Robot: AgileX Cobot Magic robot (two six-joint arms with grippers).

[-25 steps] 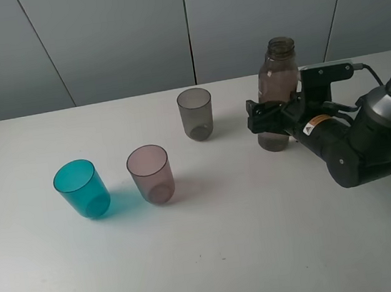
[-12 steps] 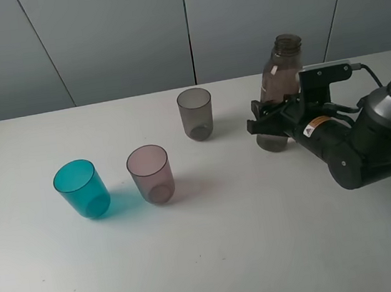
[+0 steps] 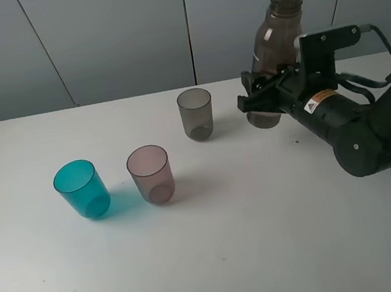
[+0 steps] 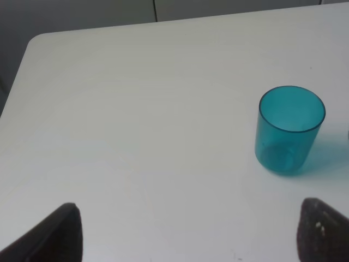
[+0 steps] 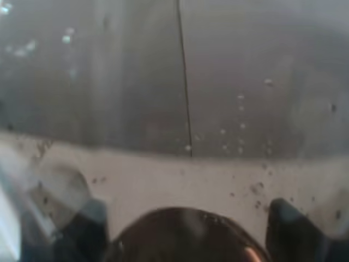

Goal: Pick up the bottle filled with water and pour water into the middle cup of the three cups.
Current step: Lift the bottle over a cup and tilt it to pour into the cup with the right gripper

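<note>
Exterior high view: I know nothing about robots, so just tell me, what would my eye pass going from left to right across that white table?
teal-blue cup → pinkish-mauve cup → smoky grey cup → bottle, tilted and clamped in the right gripper.

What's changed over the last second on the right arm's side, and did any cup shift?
The right gripper, shut on the bottle, has lifted it clear of the table and carried it upward; the bottle now leans more, its open neck tipped toward the right of the high view. The teal cup, the pinkish-mauve middle cup and the grey cup stand where they were.
</note>
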